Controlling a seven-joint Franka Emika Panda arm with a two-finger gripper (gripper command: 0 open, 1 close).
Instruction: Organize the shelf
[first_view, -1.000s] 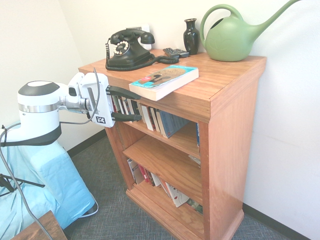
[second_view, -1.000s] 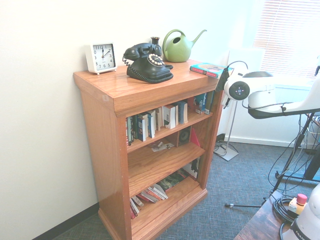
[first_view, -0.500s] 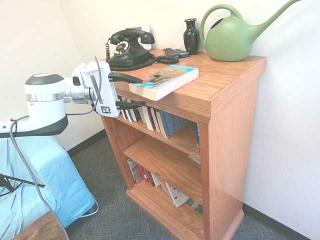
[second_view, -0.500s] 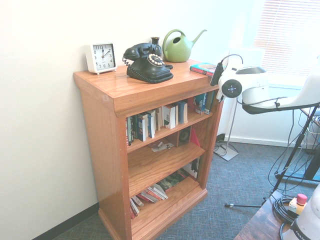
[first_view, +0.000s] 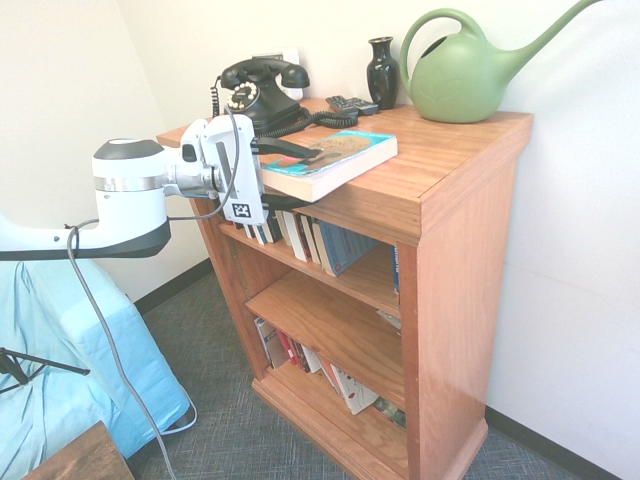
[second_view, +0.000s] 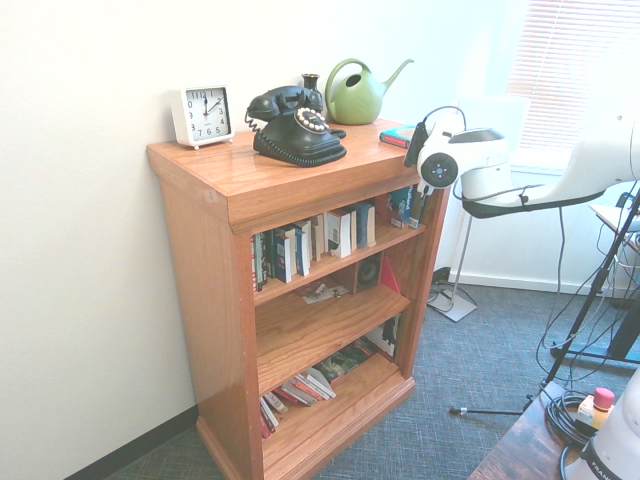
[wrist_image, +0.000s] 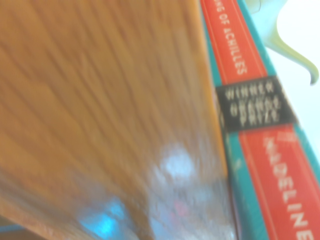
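1. Now, 1st ext: gripper (first_view: 288, 176) has slid in from short of the shelf (first_view: 455, 215), jaws wide, empty, straddling the book (first_view: 330, 160) overhanging its top's front edge.
2. 2nd ext: arm now nearer that corner.
3. Wrist: book spine beside wood; grasp looks next.

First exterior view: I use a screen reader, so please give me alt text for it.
A white robot arm's open gripper straddles the overhanging end of a teal book lying flat on a reddish-brown shelf. A black telephone, dark vase and green watering can stand behind.

"OF ACHILLES" and "WINNER ... PRIZE" on the book's spine (wrist_image: 250, 115)
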